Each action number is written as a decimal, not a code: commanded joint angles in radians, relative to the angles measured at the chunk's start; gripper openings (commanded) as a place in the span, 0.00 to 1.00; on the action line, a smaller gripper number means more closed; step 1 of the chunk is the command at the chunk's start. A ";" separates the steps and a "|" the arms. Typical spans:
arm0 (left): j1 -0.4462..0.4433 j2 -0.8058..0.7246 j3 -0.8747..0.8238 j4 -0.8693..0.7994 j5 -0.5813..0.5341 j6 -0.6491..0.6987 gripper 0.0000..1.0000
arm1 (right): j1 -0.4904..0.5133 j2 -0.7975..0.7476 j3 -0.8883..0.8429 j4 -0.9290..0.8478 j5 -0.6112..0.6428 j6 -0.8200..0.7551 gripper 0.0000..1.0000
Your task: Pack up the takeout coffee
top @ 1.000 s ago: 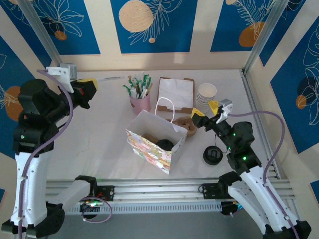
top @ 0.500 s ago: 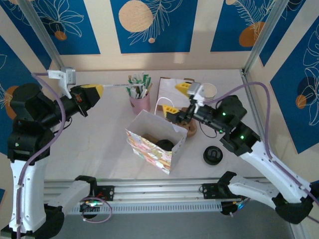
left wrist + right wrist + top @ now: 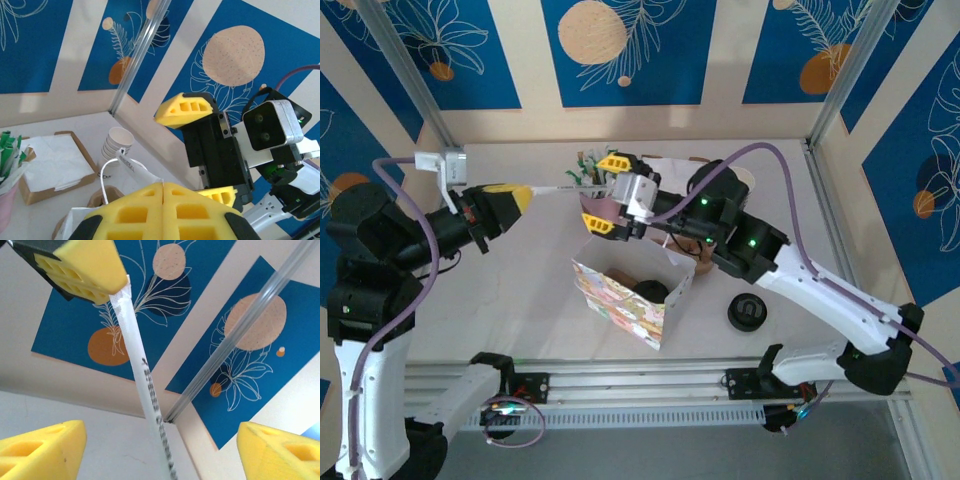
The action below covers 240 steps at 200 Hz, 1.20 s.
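One coffee (image 3: 650,291) stands upright in bag (image 3: 620,303), lid up; L fingers (image 3: 516,195) pinch white strip (image 3: 548,188), R fingers (image 3: 613,161) gape empty.

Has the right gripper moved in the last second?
Yes. The right gripper swung left, from right of the paper bag to beyond its far-left corner.
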 commanded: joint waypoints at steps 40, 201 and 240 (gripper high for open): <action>-0.025 -0.012 -0.011 0.028 0.058 -0.022 0.00 | 0.083 0.119 0.145 -0.023 0.086 -0.179 0.65; -0.034 -0.091 -0.081 0.187 -0.072 -0.102 0.93 | 0.134 0.067 0.128 -0.097 0.164 0.030 0.01; -0.034 -0.185 -0.159 0.221 -0.236 -0.108 1.00 | 0.106 -0.038 -0.005 -0.013 0.156 0.262 0.01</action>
